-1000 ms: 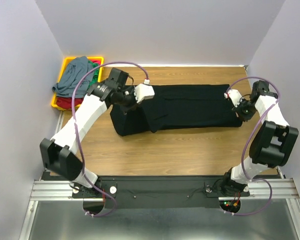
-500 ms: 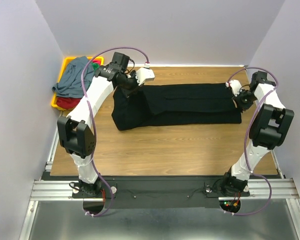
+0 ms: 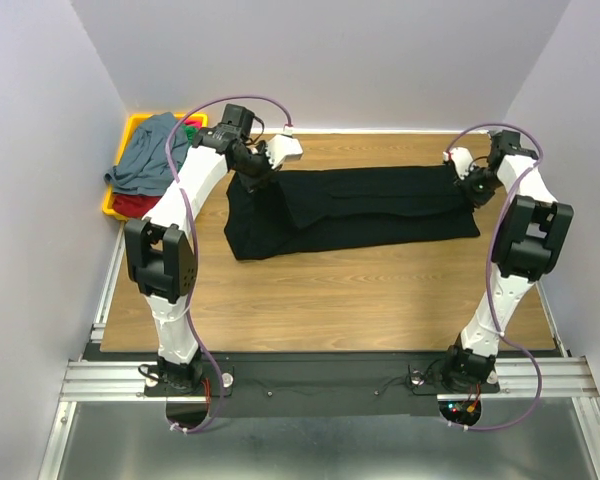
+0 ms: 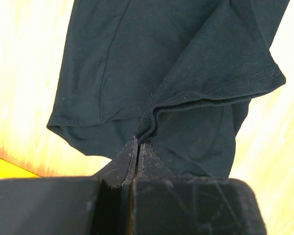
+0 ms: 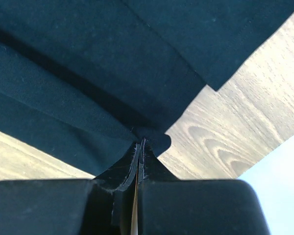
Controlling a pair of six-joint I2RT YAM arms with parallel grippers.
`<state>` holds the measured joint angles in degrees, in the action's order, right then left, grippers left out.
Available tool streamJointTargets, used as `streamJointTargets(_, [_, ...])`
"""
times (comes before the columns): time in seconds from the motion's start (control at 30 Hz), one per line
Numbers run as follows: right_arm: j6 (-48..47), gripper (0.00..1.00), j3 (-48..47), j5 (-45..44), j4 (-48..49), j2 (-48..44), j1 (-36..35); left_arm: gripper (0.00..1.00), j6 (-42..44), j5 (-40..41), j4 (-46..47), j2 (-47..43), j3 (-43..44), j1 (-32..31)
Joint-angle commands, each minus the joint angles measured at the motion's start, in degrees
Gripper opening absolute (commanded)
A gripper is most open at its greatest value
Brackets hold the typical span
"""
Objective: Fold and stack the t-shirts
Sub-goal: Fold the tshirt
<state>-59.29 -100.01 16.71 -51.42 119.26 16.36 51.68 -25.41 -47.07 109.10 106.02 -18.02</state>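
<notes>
While the black t-shirt [image 3: 380, 205] lies stretched along the desk [image 3: 330, 290], the left tool [image 4: 138, 146] clamps its sleeve end and the right tool [image 5: 140, 146] its opposite edge. A grey-blue t-shirt [image 3: 145, 158] tops the yellow tray [image 3: 133, 124].

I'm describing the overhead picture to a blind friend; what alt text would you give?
A black t-shirt lies spread across a wooden table, the robot's left hand pinching its left end and the right hand its right end. A yellow tray at the far left corner holds more shirts.
</notes>
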Motion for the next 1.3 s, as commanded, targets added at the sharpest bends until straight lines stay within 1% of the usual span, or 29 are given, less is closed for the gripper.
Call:
streamJointTargets(0.0, [1.0,0.01,-3.0,0.3,0.0,1.5,-0.4,0.0,1.3,-0.2,-0.2,0.5,4.1,1.0])
streamJointTargets(0.27, [1.5,0.01,-3.7,-1.2,0.6,3.6,-0.8,0.0,0.6,-0.4,0.3,3.2,6.2,1.6])
streamJointTargets(0.57, [3.9,0.02,-6.6,-2.0,1.7,6.0,-0.8,0.0,-2.1,-0.1,1.3,10.1,13.4,1.6])
streamJointTargets(0.7, [5.6,0.05,-8.7,-2.6,1.9,7.7,-1.0,0.0,-3.7,0.9,1.9,14.6,17.3,1.5])
streamJointTargets(0.73, [6.0,0.09,-9.0,-2.7,2.0,8.0,-1.0,0.0,-4.2,1.1,2.7,15.1,17.3,1.6])
streamJointTargets(0.77, [6.5,0.11,-9.1,-2.8,1.9,8.2,-1.1,0.02,-4.9,1.5,3.6,15.5,17.2,1.5])
streamJointTargets(0.83, [7.6,0.17,-9.2,-3.2,2.2,8.4,-1.2,0.13,-6.1,2.6,6.2,16.6,17.3,1.7])
streamJointTargets(0.87, [8.7,0.29,-9.2,-3.5,2.5,8.6,-1.4,0.23,-7.3,2.6,7.1,16.8,17.6,1.8])
streamJointTargets(0.9, [8.7,0.33,-9.3,-3.5,2.5,8.7,-1.4,0.23,-8.0,2.6,7.5,17.0,17.6,1.8])
streamJointTargets(0.93, [9.8,0.39,-9.8,-3.8,2.5,8.8,-1.4,0.32,-8.8,2.6,8.0,17.0,17.9,2.2])
streamJointTargets(0.97, [10.4,0.43,-10.4,-4.2,2.6,8.7,-1.4,0.34,-10.4,2.6,9.0,16.9,17.9,2.5])
streamJointTargets(1.0, [12.0,0.48,-10.9,-4.5,2.8,8.7,-1.4,0.4,-11.4,2.7,9.5,16.5,17.8,3.2])
streamJointTargets(1.07, [13.5,0.52,-11.5,-5.4,2.9,8.2,-1.4,0.44,-13.8,2.8,10.3,14.9,17.6,4.2])
streamJointTargets(1.1, [14.3,0.53,-11.8,-5.5,3.0,6.9,-1.4,0.48,-16.7,2.6,10.5,14.2,17.3,5.0])
streamJointTargets(1.13, [15.6,0.54,-11.6,-5.4,3.0,6.3,-1.4,0.58,-17.7,1.3,10.3,12.3,16.1,6.5])
streamJointTargets(1.17, [16.0,0.57,-11.3,-5.2,3.0,4.6,-1.4,0.7,-19.1,0.5,10.2,11.0,14.9,7.4])
streamJointTargets(1.2, [16.7,0.58,-10.5,-4.9,3.0,3.8,-1.4,0.7,-21.2,-0.1,10.3,9.6,13.4,8.2])
streamJointTargets(1.23, [17.4,0.58,-9.8,-4.3,3.0,2.9,-1.4,0.7,-22.1,-1.8,10.3,8.1,9.4,8.9])
streamJointTargets(1.27, [18.0,0.58,-9.1,-3.9,3.0,1.9,-1.4,0.7,-22.8,-3.0,10.2,4.8,7.1,10.2])
